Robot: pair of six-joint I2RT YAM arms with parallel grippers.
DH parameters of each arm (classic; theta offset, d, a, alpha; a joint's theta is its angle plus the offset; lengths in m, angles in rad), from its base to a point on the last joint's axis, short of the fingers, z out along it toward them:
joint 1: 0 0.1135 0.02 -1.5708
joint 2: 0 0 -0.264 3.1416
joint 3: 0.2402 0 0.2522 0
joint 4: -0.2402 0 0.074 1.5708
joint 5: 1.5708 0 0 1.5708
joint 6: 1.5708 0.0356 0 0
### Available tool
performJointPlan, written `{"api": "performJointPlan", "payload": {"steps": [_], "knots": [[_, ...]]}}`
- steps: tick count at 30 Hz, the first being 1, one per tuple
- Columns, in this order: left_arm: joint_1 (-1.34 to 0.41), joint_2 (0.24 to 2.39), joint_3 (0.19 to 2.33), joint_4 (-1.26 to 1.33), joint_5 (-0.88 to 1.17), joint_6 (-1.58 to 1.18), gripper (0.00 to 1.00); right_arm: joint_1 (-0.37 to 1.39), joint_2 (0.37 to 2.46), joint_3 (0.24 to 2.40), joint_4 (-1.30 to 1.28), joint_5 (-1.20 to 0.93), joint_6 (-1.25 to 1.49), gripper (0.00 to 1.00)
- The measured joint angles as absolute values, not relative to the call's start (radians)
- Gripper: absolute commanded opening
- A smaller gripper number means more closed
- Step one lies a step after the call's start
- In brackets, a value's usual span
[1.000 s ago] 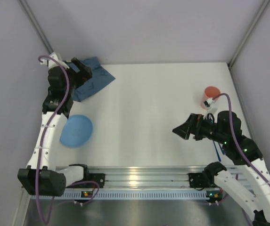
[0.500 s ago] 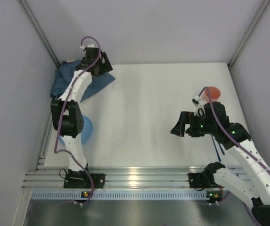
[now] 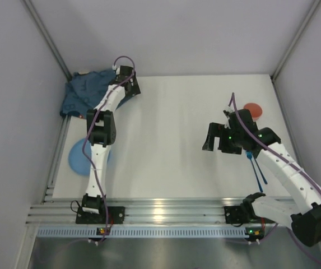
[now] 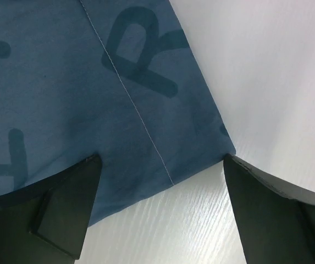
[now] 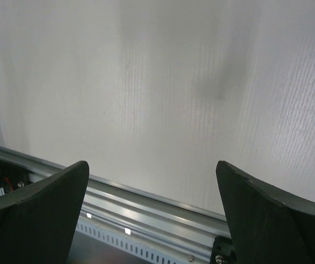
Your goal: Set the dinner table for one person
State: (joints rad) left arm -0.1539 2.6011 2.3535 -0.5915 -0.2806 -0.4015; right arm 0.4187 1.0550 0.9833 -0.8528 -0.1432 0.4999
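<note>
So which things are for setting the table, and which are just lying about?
For the job: table, mat, plate, cup, two blue utensils.
Just there: metal rail, grey walls.

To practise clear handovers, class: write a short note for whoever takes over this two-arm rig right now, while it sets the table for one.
Left gripper: open, empty, over a corner of the blue lettered mat.
Right gripper: open, empty, above bare table.
Things: mat bunched at the far left corner; blue plate near left, partly hidden by the left arm; red cup far right; two blue utensils near right.
Done: nothing laid out yet.
Left: probably spread the mat, then arrange plate, cup and utensils at it.
</note>
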Motion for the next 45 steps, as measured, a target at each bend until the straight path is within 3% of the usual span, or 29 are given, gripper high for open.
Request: {"api": "performJointPlan", "payload": {"steps": [4, 6, 8, 9, 11, 12, 14, 24, 31, 39, 40, 42, 45], "knots": [[-0.154, 2.617, 2.375, -0.599, -0.3, -0.399, 0.96, 0.416, 1.129, 1.028, -0.836, -0.131, 0.509, 1.0], [-0.154, 2.622, 2.381, -0.6, -0.311, -0.402, 0.85, 0.416, 1.166, 1.051, -0.827, -0.132, 0.509, 1.0], [-0.148, 2.623, 2.382, -0.604, -0.314, -0.411, 0.67, 0.416, 1.213, 1.07, -0.815, -0.136, 0.508, 1.0], [-0.142, 2.623, 2.382, -0.606, -0.312, -0.421, 0.43, 0.416, 1.234, 1.078, -0.812, -0.139, 0.507, 1.0], [-0.12, 2.623, 2.383, -0.609, -0.289, -0.445, 0.24, 0.416, 1.262, 1.086, -0.807, -0.146, 0.504, 1.0], [-0.105, 2.623, 2.384, -0.61, -0.269, -0.453, 0.08, 0.416, 1.275, 1.089, -0.807, -0.15, 0.5, 1.0], [-0.078, 2.623, 2.386, -0.607, -0.223, -0.47, 0.0, 0.416, 1.289, 1.089, -0.806, -0.159, 0.492, 1.0], [-0.091, 2.578, 2.328, -0.608, -0.067, -0.416, 0.0, 0.411, 1.274, 1.09, -0.812, -0.174, 0.446, 0.99], [-0.358, 2.413, 2.141, -0.718, -0.132, -0.385, 0.0, 0.384, 1.195, 1.209, -0.896, -0.121, 0.419, 1.0], [-0.716, 2.199, 2.01, -0.817, -0.13, -0.54, 0.0, 0.358, 1.076, 1.332, -1.058, 0.025, 0.377, 1.0], [-0.753, 2.187, 2.009, -0.833, -0.127, -0.581, 0.38, 0.355, 1.061, 1.332, -1.081, 0.039, 0.373, 1.0], [-0.802, 2.182, 2.017, -0.863, -0.086, -0.643, 0.98, 0.351, 1.043, 1.332, -1.114, 0.058, 0.367, 1.0], [-0.838, 2.183, 2.033, -0.908, -0.062, -0.71, 0.99, 0.35, 1.026, 1.33, -1.146, 0.083, 0.366, 1.0]]}}
